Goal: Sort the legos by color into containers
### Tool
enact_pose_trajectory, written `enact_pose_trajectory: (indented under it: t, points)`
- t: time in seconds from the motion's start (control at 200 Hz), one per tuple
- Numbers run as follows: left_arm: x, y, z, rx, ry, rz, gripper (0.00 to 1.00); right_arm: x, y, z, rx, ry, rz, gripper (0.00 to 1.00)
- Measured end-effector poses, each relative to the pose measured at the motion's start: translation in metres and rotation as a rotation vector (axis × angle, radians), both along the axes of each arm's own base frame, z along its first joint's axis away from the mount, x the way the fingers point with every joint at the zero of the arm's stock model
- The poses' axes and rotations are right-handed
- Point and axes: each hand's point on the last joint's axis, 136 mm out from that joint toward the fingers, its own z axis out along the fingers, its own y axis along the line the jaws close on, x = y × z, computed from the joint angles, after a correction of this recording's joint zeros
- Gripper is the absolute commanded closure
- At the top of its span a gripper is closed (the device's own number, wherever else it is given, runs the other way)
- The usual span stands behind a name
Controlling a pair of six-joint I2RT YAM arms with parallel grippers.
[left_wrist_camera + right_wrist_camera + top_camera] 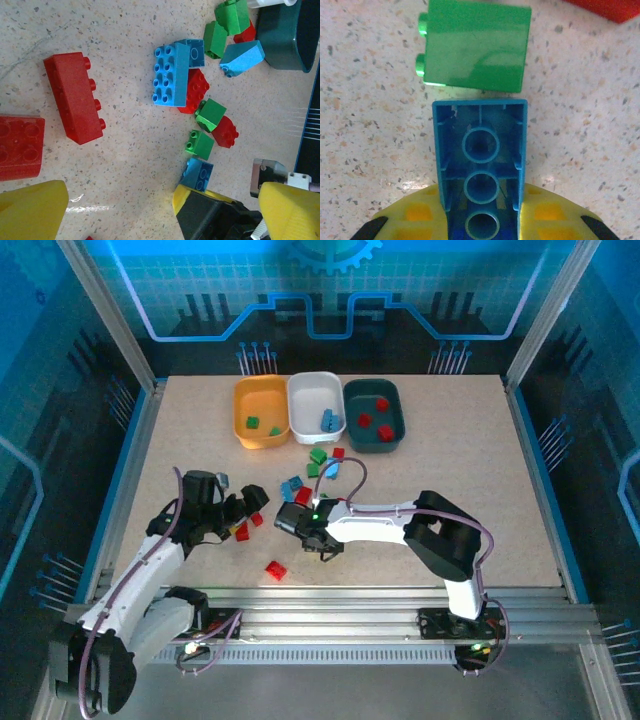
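Sorting is running partway: orange-yellow tray (244, 418), white tray (299, 412) and dark teal tray (352, 426) are each holding a few legos (320, 466), with many lying loose mid-table. Right gripper (291, 517) is clamping a blue brick (481, 150) just beside a green brick (476, 47); left gripper (251, 514) is hanging wide open.

Top camera overlooks the whole table (450, 500); wrist cameras look closely down at its legos (172, 75).
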Motion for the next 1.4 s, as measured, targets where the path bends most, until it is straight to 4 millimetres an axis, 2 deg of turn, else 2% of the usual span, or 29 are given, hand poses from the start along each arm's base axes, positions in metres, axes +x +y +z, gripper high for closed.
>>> enact_pose_trajectory:
  t: [0.125, 0.26, 0.33, 0.44, 0.535, 0.625, 0.7, 0.86, 0.925, 0.961, 1.016, 1.121, 1.256, 1.321, 1.401]
  points:
    - [0.0, 0.0, -0.002, 0.003, 0.006, -0.002, 0.01, 0.002, -0.006, 0.021, -0.014, -0.064, 0.016, 0.81]
    - [0.001, 0.002, -0.004, 0.014, 0.008, -0.007, 0.01, 0.007, -0.005, 0.07, 0.028, -0.176, 0.076, 0.8]
    - [0.002, 0.004, -0.007, 0.019, 0.017, 0.003, 0.01, 0.022, -0.009, 0.093, 0.029, -0.243, 0.109, 0.79]
    - [0.004, 0.008, -0.014, 0.023, 0.045, 0.019, 0.01, 0.076, -0.025, 0.12, -0.003, -0.347, 0.123, 0.8]
    - [0.005, 0.009, -0.019, 0.024, 0.064, 0.024, 0.01, 0.144, -0.044, 0.131, -0.043, -0.391, 0.096, 0.8]
    - [0.006, 0.01, -0.022, 0.023, 0.078, 0.028, 0.01, 0.211, -0.06, 0.13, -0.096, -0.426, 0.076, 0.8]
    - [0.006, 0.012, -0.024, 0.023, 0.085, 0.033, 0.01, 0.256, -0.066, 0.124, -0.123, -0.431, 0.086, 0.79]
    - [0.006, 0.012, -0.025, 0.02, 0.089, 0.036, 0.01, 0.325, -0.053, 0.107, -0.1, -0.412, 0.138, 0.76]
    - [0.006, 0.012, -0.026, 0.018, 0.096, 0.034, 0.01, 0.346, -0.046, 0.101, -0.078, -0.409, 0.159, 0.75]
    - [0.006, 0.012, -0.027, 0.017, 0.101, 0.033, 0.01, 0.354, -0.044, 0.097, -0.069, -0.406, 0.166, 0.7]
    - [0.006, 0.012, -0.029, 0.017, 0.108, 0.033, 0.01, 0.363, -0.043, 0.091, -0.062, -0.399, 0.177, 0.55]
    - [0.005, 0.01, -0.03, 0.012, 0.114, 0.027, 0.01, 0.364, -0.047, 0.078, -0.058, -0.353, 0.2, 0.39]
    - [0.007, 0.008, -0.026, 0.004, 0.108, 0.019, 0.01, 0.357, -0.045, 0.077, -0.046, -0.325, 0.22, 0.38]
    - [0.012, 0.008, -0.021, 0.005, 0.103, 0.016, 0.01, 0.351, -0.045, 0.082, -0.041, -0.321, 0.226, 0.38]
    - [0.02, 0.008, -0.016, 0.012, 0.098, 0.016, 0.02, 0.337, -0.049, 0.098, -0.036, -0.317, 0.234, 0.38]
